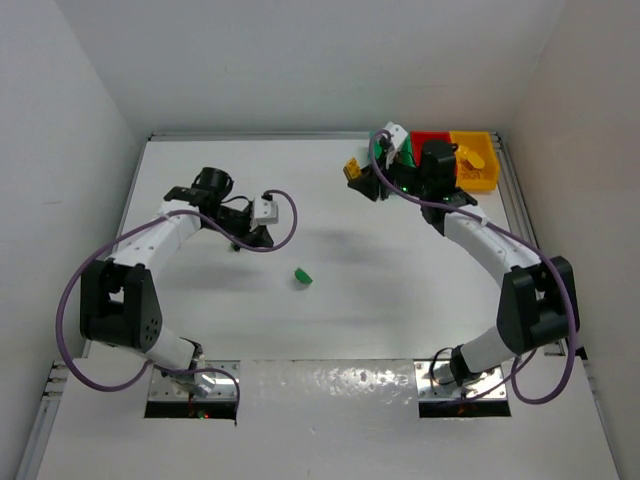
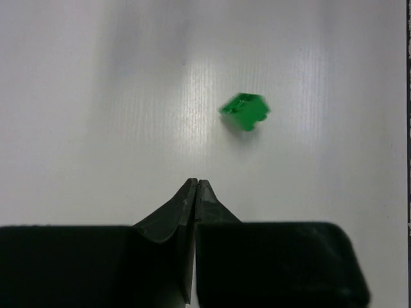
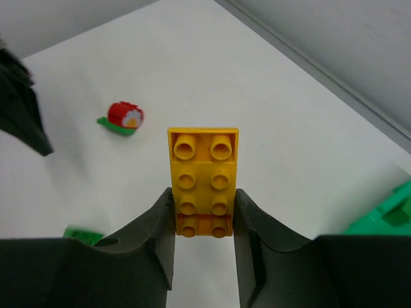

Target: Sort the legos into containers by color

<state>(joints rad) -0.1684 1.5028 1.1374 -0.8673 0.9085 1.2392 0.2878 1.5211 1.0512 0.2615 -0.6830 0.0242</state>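
My right gripper point(image 3: 202, 196) is shut on a yellow two-by-four lego point(image 3: 202, 179) and holds it above the table, just left of the bins point(image 1: 355, 170). The green bin point(image 1: 405, 152), red bin point(image 1: 430, 141) and yellow-orange bin point(image 1: 478, 160) stand in a row at the back right, partly hidden by the right arm. A green lego point(image 1: 303, 276) lies mid-table; it also shows in the left wrist view point(image 2: 244, 110), ahead of my left gripper point(image 2: 196, 183), which is shut and empty point(image 1: 250, 240).
A small red piece on a green base point(image 3: 124, 117) lies on the table further left in the right wrist view. A corner of the green bin point(image 3: 385, 215) shows at that view's right edge. White walls enclose the table.
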